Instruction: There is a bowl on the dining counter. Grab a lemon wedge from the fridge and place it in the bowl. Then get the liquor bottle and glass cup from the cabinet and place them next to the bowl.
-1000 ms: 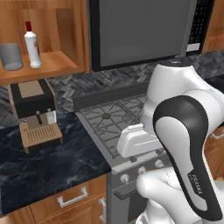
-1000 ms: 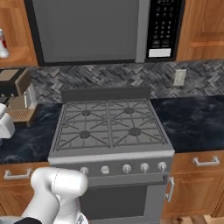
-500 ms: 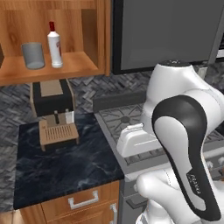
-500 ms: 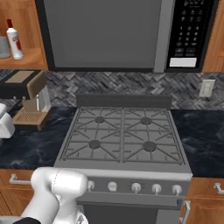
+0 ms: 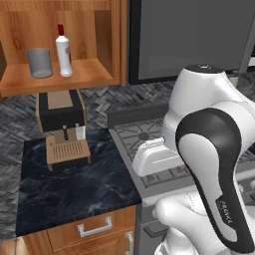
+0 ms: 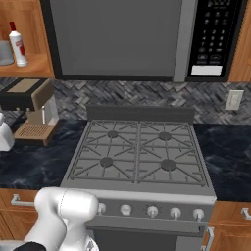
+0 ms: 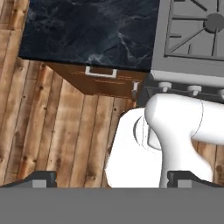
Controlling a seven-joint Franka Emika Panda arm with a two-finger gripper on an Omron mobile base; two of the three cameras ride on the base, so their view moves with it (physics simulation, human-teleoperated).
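The cabinet (image 5: 60,79) stands open at the upper left, also at the left edge of the right base view (image 6: 34,68). On its shelf the grey glass cup (image 5: 39,63) (image 6: 5,52) stands just left of the white, red-capped liquor bottle (image 5: 63,50) (image 6: 18,46). My gripper (image 7: 116,181) is open and empty, pointing down over the wooden floor (image 7: 43,131), far from the shelf. The bowl, lemon wedge, fridge and dining counter are out of view.
A coffee machine (image 5: 61,124) (image 6: 32,105) sits on the dark marble worktop (image 5: 74,184) under the cabinet. To its right are the gas stove (image 6: 139,152) and, above it, the microwave (image 6: 137,39). Wooden drawers (image 5: 94,229) lie below the worktop.
The whole scene has slid right in both base views, so the base has turned left. The cabinet now sits further into view. The gripper stays open.
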